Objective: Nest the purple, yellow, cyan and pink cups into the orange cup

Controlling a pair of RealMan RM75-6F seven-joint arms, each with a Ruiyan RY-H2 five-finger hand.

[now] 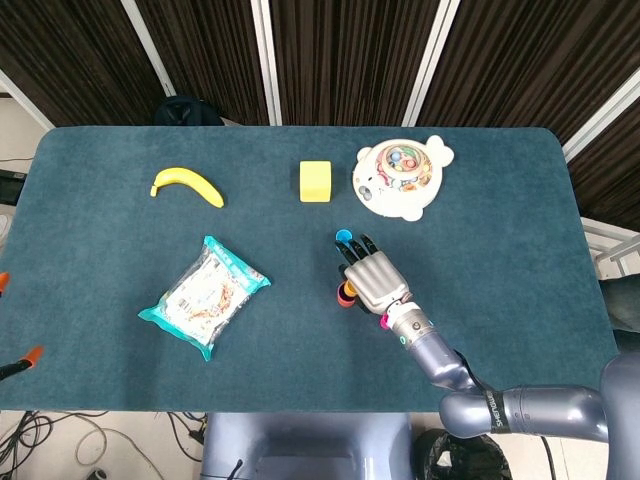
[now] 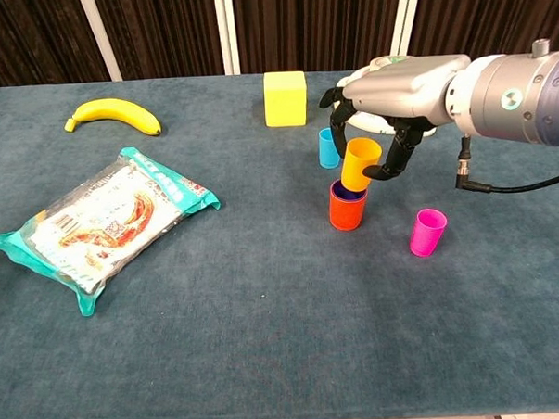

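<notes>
The right hand (image 2: 380, 122) grips the yellow cup (image 2: 360, 163) from above, fingers curled around its rim, holding it tilted with its base just entering the mouth of the orange cup (image 2: 347, 207), which stands on the blue tabletop (image 2: 265, 312). A purple cup (image 2: 349, 194) sits inside the orange one, its rim showing. Just behind, the cyan cup (image 2: 328, 148) stands upright, and the pink cup (image 2: 427, 232) stands apart, nearer the front on the right. Further back sit a yellow block (image 2: 285, 98) and a round white toy (image 1: 400, 177), the toy partly hidden behind the hand in the chest view. To the left lie a snack packet (image 2: 102, 222) and a banana (image 2: 114, 116). The left hand appears only at the left edge of the head view.
</notes>
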